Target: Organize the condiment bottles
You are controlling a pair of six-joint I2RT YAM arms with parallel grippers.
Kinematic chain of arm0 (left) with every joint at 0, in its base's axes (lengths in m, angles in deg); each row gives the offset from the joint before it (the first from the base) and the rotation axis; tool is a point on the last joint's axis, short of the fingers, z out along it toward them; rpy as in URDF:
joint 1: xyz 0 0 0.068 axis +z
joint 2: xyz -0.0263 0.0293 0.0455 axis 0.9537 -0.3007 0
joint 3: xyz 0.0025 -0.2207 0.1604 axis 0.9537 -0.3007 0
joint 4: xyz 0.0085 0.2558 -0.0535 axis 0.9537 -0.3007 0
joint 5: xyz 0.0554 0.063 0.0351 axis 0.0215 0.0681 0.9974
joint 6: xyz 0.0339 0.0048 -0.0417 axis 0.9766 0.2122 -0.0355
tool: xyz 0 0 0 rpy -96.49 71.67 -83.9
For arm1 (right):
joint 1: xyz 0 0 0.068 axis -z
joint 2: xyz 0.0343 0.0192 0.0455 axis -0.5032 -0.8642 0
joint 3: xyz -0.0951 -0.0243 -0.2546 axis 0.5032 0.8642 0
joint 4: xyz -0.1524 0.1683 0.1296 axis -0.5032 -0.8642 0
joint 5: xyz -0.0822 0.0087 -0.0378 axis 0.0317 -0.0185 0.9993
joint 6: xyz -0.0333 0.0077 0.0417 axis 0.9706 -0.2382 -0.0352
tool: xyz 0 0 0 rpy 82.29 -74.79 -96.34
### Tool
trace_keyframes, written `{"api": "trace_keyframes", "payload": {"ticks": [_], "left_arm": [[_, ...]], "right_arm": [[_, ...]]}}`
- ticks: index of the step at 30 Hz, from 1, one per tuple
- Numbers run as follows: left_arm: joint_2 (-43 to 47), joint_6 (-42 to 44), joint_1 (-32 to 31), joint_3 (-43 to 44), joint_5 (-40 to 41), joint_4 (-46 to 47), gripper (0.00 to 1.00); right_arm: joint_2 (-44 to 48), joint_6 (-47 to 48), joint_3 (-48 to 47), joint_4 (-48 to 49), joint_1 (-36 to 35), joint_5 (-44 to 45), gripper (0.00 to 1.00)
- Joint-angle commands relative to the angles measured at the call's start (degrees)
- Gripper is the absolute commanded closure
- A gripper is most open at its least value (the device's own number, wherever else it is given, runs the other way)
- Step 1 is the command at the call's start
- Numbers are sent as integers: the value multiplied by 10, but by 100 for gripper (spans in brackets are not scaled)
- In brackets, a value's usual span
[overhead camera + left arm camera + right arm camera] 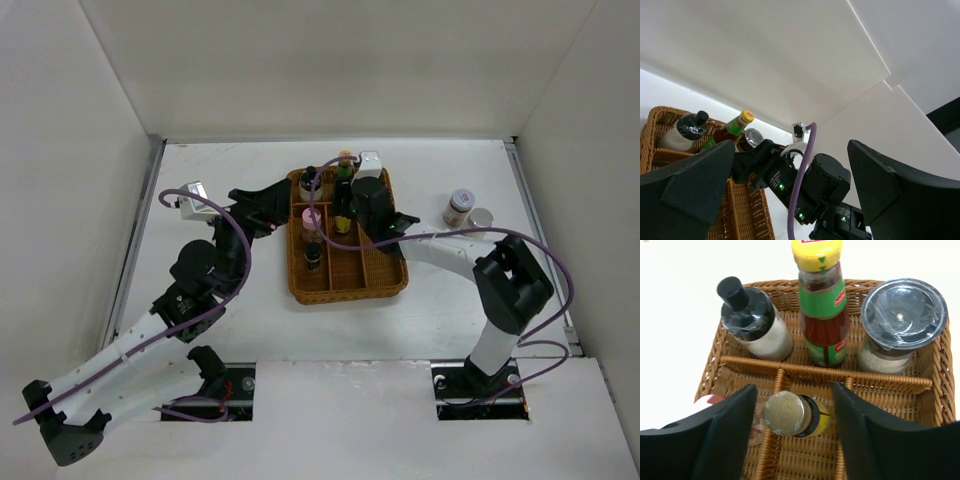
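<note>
The brown wicker tray point(385, 280) holds several condiment bottles. Its back row has a black-capped bottle point(747, 320), a yellow-capped red sauce bottle point(822, 305) and a grey-lidded jar point(902, 315). A pink-capped bottle point(311, 218) and a dark bottle point(313, 256) stand in the left column. My right gripper point(795, 440) is open over the middle column, its fingers on either side of a gold-capped, yellow-labelled bottle point(788, 413), with gaps on both sides. My left gripper point(268, 208) is open and empty just left of the tray. Two jars point(458, 207) point(482, 217) stand on the table right of the tray.
White walls close in the table on the left, back and right. In the left wrist view the right arm point(810, 185) fills the space between my open fingers, with the tray's far corner point(660, 115) and the back-row bottles at the left.
</note>
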Motion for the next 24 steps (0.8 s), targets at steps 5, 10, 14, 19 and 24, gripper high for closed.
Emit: {"api": "trace_keyframes", "payload": {"ticks": [5,10,14,19,24], "left_arm": [[-11,-4,-14,13,6,46,0],[-1,-2,-23,8,12,43,0],[-9,-1,-24,29,0,39,0],[-13,-3,-40,24,-14,38,0],[34,5,-32,-32,24,40,0]], "right_arm": [[103,7,-13,15,-10,14,22],[215,0,53,-2,9,83,30],[329,-14,142,-23,45,214,77],[422,-12,189,-96,99,302,63],[468,-2,202,-177,135,346,4]]}}
